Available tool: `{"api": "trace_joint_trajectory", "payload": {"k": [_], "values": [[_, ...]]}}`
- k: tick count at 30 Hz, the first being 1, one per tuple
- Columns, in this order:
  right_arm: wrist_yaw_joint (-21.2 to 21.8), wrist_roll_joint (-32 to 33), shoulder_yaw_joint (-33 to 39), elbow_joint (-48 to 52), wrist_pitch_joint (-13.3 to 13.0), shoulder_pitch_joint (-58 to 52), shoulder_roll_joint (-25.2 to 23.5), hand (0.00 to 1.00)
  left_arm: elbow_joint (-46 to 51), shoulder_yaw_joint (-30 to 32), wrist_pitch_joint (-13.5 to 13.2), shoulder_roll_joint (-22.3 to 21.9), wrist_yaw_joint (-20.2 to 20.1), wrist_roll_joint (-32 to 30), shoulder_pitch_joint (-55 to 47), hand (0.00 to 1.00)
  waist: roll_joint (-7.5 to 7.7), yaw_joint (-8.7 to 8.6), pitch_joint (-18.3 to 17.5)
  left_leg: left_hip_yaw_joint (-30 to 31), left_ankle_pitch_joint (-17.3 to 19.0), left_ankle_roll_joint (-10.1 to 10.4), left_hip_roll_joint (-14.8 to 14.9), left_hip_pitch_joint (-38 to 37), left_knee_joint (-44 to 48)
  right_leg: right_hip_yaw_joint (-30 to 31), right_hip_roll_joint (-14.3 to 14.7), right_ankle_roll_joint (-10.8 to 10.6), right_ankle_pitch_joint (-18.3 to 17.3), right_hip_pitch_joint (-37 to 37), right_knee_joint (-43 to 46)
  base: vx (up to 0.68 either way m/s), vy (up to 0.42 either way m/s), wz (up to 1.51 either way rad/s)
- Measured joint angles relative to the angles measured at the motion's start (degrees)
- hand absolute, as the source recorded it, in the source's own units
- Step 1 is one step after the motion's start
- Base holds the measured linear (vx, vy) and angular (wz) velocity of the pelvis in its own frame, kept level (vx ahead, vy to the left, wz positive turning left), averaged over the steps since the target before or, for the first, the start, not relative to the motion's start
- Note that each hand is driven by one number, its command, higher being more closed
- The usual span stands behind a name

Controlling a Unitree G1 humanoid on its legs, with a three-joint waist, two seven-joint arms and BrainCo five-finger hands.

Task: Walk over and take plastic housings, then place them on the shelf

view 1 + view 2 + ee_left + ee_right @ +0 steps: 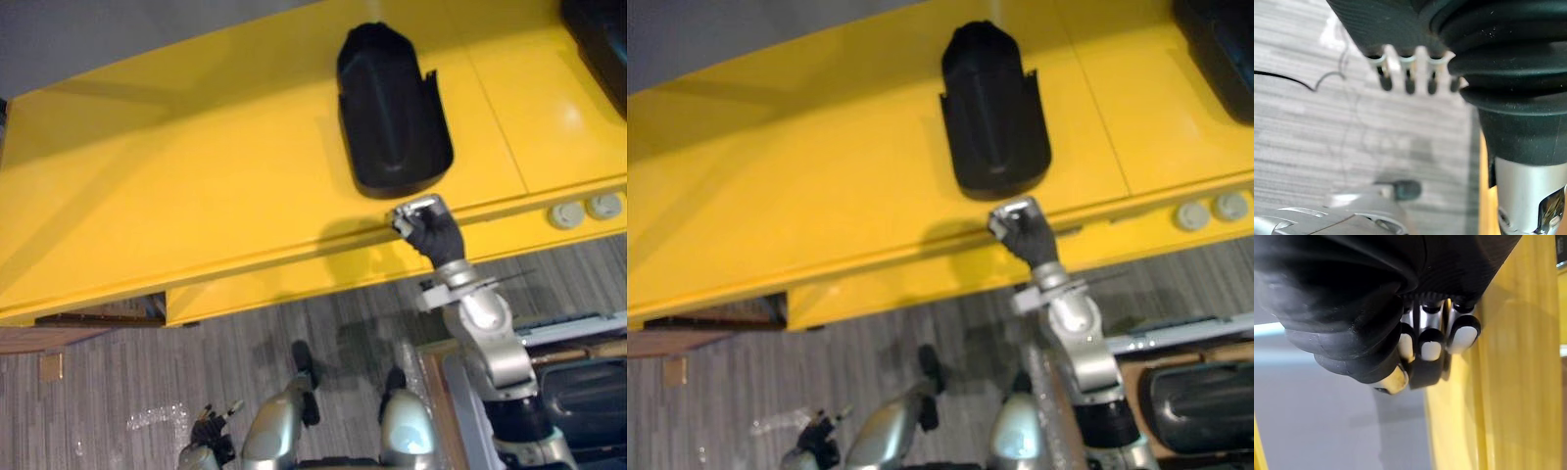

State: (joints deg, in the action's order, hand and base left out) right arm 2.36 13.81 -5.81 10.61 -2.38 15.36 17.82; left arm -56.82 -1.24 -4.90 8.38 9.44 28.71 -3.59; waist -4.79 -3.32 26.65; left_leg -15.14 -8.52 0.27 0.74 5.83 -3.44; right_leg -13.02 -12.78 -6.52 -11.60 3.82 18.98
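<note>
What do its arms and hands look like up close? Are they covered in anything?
The arms are smooth silver-grey shells with rounded joints, seen best on the right arm. The right hand and the left hand each wear a dark ribbed cover over the back of the hand and the wrist, rather like a rubber bellows. The slim silver fingers end in dark tips.

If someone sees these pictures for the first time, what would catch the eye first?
First the big yellow shelf, bright across the upper part of the head views, with a black plastic housing lying on it. Next the right hand, at the shelf's front edge just below that housing, while the left hand hangs low over the grey floor.
</note>
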Motion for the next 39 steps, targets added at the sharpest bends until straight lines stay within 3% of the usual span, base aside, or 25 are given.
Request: {"api": "trace_joint_trajectory", "payload": {"k": [10, 30, 39], "values": [[-2.5, -1.2, 0.5, -5.2, -0.6, 6.4, -0.1, 1.00, 1.7, 0.0, 0.4, -0.4, -0.1, 0.0, -1.2, 0.00, -1.77, 1.08, -0.3, 0.9, -0.6, -0.3, -0.8, -0.1, -0.2, -1.1, -1.0, -0.4, -0.9, 0.0, 1.8, 0.00, -0.006, 0.07], [-5.9, -2.9, 1.9, -7.9, 2.4, 8.7, 0.1, 1.00, 2.4, 0.0, 1.7, -0.5, -0.8, -0.4, -2.2, 0.00, -1.83, 1.00, -0.3, 1.6, -1.2, -0.3, -1.4, -0.8, -1.1, -1.2, -1.7, -0.6, -1.2, -0.1, 2.7, 0.00, -0.001, 0.01], [-7.6, -3.4, 3.0, -13.1, 2.2, 13.3, 0.1, 1.00, 2.4, -0.1, 1.7, -0.5, -0.7, -0.3, -2.2, 0.00, -2.04, 1.08, -0.4, 1.7, -1.1, -0.2, -1.4, -0.7, -1.1, -1.2, -1.7, -0.6, -1.2, -0.1, 2.7, 0.00, 0.000, 0.00]]}}
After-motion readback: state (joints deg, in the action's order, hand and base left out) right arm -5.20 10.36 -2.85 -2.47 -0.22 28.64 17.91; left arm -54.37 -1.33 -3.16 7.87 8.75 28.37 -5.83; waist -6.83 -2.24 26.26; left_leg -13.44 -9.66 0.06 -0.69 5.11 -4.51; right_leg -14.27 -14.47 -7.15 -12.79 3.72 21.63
